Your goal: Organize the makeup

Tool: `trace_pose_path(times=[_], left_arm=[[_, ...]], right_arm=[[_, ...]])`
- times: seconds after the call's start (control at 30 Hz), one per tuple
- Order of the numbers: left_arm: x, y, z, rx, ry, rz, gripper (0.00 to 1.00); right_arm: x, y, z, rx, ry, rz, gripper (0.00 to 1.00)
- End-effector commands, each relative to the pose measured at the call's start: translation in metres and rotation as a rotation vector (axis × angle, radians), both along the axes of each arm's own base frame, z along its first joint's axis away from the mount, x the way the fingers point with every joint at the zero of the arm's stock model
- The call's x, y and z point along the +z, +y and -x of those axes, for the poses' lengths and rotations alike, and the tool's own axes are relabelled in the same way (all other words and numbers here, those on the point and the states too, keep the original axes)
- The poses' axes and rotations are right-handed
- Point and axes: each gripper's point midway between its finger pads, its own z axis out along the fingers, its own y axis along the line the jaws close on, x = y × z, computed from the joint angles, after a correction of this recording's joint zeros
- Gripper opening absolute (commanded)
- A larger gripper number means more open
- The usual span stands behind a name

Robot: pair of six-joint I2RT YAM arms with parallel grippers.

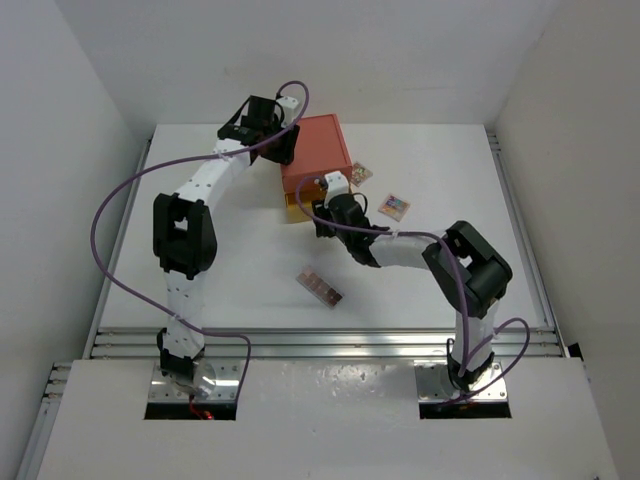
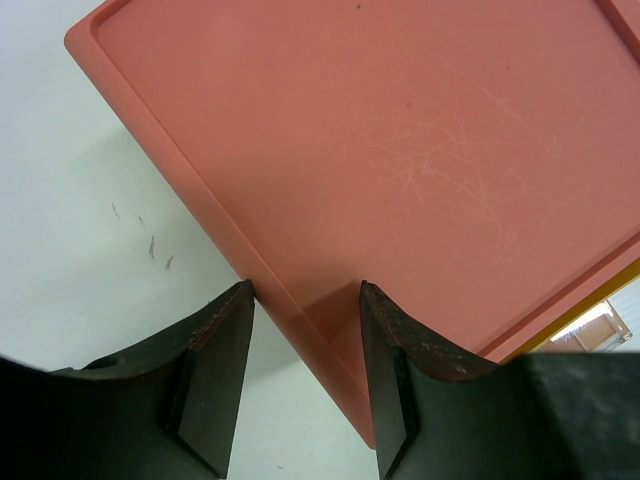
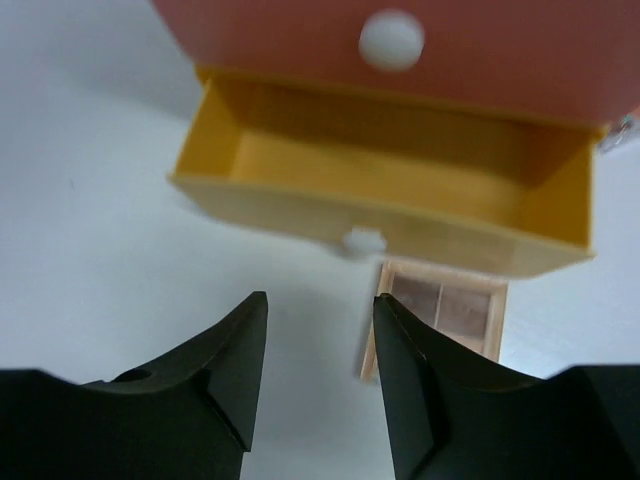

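Note:
The orange-red drawer box (image 1: pixel 318 150) stands at the back centre of the table. Its yellow lower drawer (image 3: pixel 400 175) is pulled out and holds nothing. My left gripper (image 2: pixel 305 290) (image 1: pixel 281 141) straddles the box's near left corner (image 2: pixel 330 340), its jaws part open. Just in front of the drawer's white knob (image 3: pixel 363 241), my right gripper (image 3: pixel 320 298) (image 1: pixel 322 208) is open with nothing between its fingers. Two small palettes (image 1: pixel 360 173) (image 1: pixel 395 207) and a long pinkish-brown palette (image 1: pixel 320 287) lie apart.
The box's upper drawer is shut, its white knob (image 3: pixel 391 40) facing my right wrist. Purple cables loop over both arms (image 1: pixel 120 200). White walls close in the table on the left, the back and the right.

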Motion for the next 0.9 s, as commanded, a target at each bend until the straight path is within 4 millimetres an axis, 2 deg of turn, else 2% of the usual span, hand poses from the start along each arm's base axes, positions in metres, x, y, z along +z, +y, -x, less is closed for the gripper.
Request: trace_pose_path(times=[0.0,0.1,0.2,0.43,0.57,0.77,0.83,0.87], left_arm=[[-0.026,0.009,0.005,0.014,0.078,-0.042,0.51],[-0.026,0.009,0.005,0.014,0.078,-0.042,0.51],[-0.026,0.009,0.005,0.014,0.078,-0.042,0.51],[-0.026,0.009,0.005,0.014,0.078,-0.042,0.51],[-0.026,0.009,0.005,0.02,0.08,-0.035,0.51],[-0.026,0.009,0.005,0.02,0.08,-0.035,0.51],[-0.026,0.009,0.005,0.02,0.08,-0.035,0.51],[-0.026,0.009,0.005,0.02,0.08,-0.035,0.51]], right_arm=[[0.034,-0.006,-0.026,-0.066,-0.046,-0.03,0.48],[0.023,-0.002,-0.025,-0.083,-0.014,-0.055,0.48],[0.013,-0.002,-0.033,-0.149,0.014,-0.073,0.49],[0.017,0.008,-0.055,-0.183,-0.001,-0.076,0.48],[0.009,0.004,-0.06,-0.215,-0.001,-0.046,0.45],[-0.002,0.001,-0.06,-0.226,0.012,-0.021,0.45],[-0.005,0.009,-0.054,-0.2,0.025,-0.019,0.44],[-0.008,0.004,-0.058,-0.212,0.026,-0.018,0.44]])
